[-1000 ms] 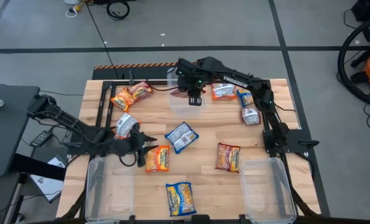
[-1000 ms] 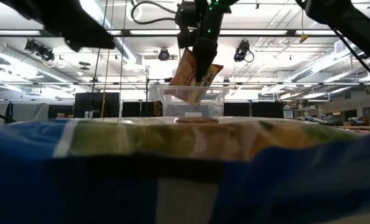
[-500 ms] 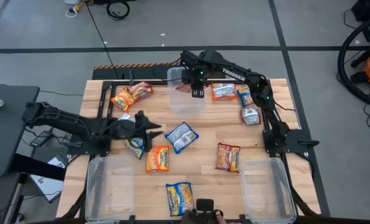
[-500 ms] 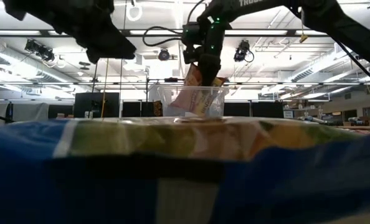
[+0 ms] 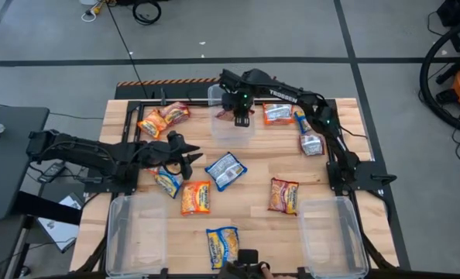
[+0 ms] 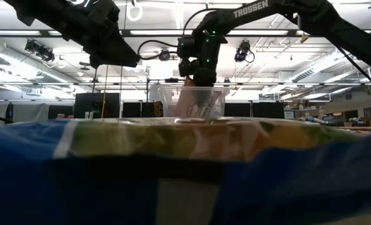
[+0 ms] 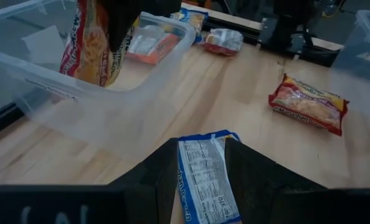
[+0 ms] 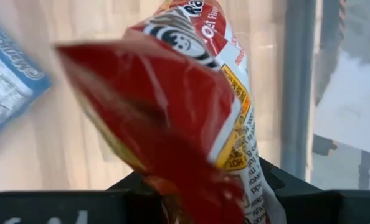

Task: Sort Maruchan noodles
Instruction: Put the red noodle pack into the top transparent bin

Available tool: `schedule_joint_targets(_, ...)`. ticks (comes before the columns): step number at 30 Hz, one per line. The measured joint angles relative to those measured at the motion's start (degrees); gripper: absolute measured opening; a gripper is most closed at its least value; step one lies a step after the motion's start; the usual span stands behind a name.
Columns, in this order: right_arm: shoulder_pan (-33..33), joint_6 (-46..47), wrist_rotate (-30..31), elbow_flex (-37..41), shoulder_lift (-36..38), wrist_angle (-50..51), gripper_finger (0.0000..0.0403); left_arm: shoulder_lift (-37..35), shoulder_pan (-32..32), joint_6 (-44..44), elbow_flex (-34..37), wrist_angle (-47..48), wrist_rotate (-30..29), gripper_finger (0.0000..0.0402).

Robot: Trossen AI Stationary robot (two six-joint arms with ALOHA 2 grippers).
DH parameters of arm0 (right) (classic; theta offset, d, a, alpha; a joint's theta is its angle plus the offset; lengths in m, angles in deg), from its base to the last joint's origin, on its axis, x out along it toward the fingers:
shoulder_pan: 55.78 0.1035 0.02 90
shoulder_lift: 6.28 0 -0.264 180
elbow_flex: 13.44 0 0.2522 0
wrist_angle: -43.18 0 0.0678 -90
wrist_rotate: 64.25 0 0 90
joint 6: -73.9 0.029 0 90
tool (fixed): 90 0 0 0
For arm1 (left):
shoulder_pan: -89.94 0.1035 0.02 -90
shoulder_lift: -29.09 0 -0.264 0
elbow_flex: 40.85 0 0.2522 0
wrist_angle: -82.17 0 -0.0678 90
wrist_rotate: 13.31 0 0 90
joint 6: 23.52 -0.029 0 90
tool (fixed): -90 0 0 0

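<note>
From above, the right pincer [image 5: 242, 116] holds a red packet [image 5: 240, 113] over the clear bin [image 5: 231, 132] at the counter's [image 5: 261, 167] far edge; the left pincer [image 5: 182, 159] is empty near a blue packet [image 5: 168, 180]. The low view shows "TROSSEN" on the right arm. The left wrist view shows that blue packet's [image 7: 207, 180] printed back beyond the fingers. The right wrist view shows the red packet [image 8: 185, 118] gripped.

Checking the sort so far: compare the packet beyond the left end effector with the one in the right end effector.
The blue packet beyond the left end effector shows its white label side; the red packet in the right end effector shows its printed front. The blue packet lies on the bare wooden table; the red packet hangs into the clear bin at the table's far edge. Both are flat ramen packets, but only the red one is gripped.
</note>
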Motion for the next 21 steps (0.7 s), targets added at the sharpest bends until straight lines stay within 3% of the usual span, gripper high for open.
schedule_joint_targets(21,3.84,1.13,-4.42,0.39,-4.93,5.49,0.0132,0.01,-0.17,-0.94,-0.02,1.16,1.45,0.0137)
